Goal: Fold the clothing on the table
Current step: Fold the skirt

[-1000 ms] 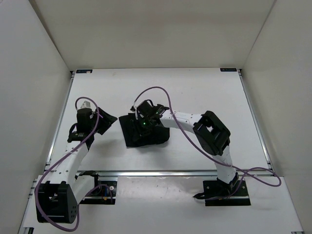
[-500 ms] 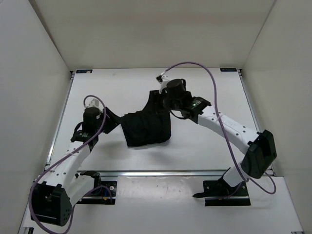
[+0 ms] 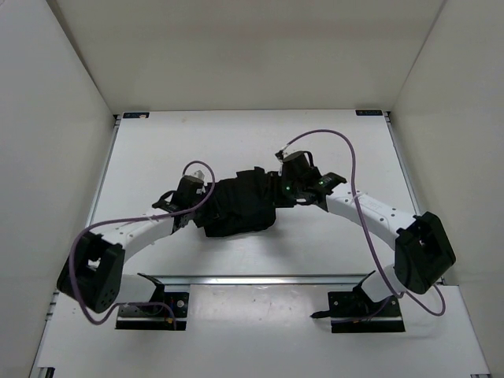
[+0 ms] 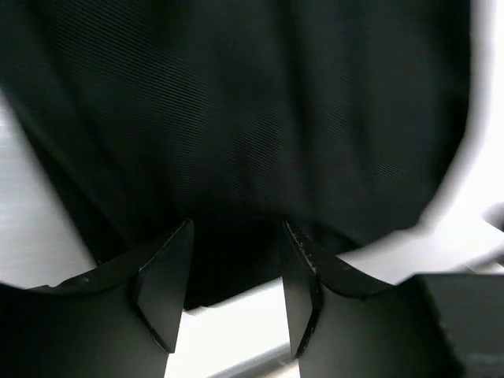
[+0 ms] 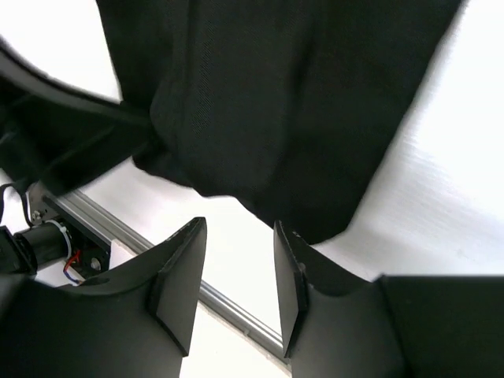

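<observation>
The surface (image 3: 236,134) is a flat matte white rectangular tabletop with thin metal rails (image 3: 299,278) along its edges, enclosed on the left, right and far sides by plain white walls (image 3: 71,71). Both arm bases are bolted at the near edge. The clothing (image 3: 240,206), a black finely ribbed garment, lies as a bunched heap at about the middle of the surface, between the two arms. Its long axis runs roughly left to right, with the right end tilted toward the far edge; the heap is too crumpled to tell which way the hem faces. The left pincer (image 4: 236,228) is at the left end of the heap with its jaws standing apart. In the left wrist view the dark fabric fills the frame ahead of the fingertips and its edge reaches into the gap between them; whether the fingers touch the fabric cannot be told, and no clamping is visible. The right pincer (image 5: 240,227) is at the right end of the heap, jaws likewise apart. In the right wrist view only white surface and a rail show between its fingers, and the fabric lies just beyond the tips.
</observation>
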`<state>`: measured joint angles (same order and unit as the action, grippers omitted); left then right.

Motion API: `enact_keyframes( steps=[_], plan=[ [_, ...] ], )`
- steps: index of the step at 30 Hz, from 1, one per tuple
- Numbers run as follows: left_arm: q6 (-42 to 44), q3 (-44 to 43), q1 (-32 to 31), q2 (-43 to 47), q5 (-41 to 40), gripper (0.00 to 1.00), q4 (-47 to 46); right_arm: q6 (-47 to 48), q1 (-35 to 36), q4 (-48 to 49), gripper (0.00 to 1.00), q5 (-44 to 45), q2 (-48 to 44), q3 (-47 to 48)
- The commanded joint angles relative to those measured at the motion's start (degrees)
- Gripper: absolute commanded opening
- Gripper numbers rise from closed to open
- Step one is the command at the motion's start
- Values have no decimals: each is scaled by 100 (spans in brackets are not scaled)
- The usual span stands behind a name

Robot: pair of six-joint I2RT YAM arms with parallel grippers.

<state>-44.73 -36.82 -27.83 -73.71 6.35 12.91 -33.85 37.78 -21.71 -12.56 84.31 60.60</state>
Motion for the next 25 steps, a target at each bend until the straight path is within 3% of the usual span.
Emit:
enact_keyframes(
  steps=[1, 6, 7, 8, 14, 16, 21, 25],
  plan=[
    [316, -203, 322, -301, 75, 59, 195, 62, -235, -254, 36, -45, -441, 6],
    [508, -614, 305, 84, 147, 66, 387, 80, -648, -421, 34, -186, -1091, -487],
    [561, -729, 357, 242, 339, 72, 458, 123, -806, -430, 35, -229, -1284, -609],
    [623, -774, 488, 400, 523, 98, 476, 133, -842, -413, 35, -282, -1390, -724],
    [1238, -826, 1656, 859, 2405, 98, 501, 430, -1589, -552, 34, -616, -2050, -1244],
    [1658, -967, 1676, 745, 2424, 99, 1071, 589, -1677, -807, 35, -633, -2059, -1156],
    [2056, -1205, 956, 647, 1678, 99, 1793, 643, -1572, -747, 35, -581, -2094, -1076],
    [2407, -1337, 1341, 648, 1588, 99, 2408, 388, -1151, -422, 34, -599, -1893, -1147]
  ],
)
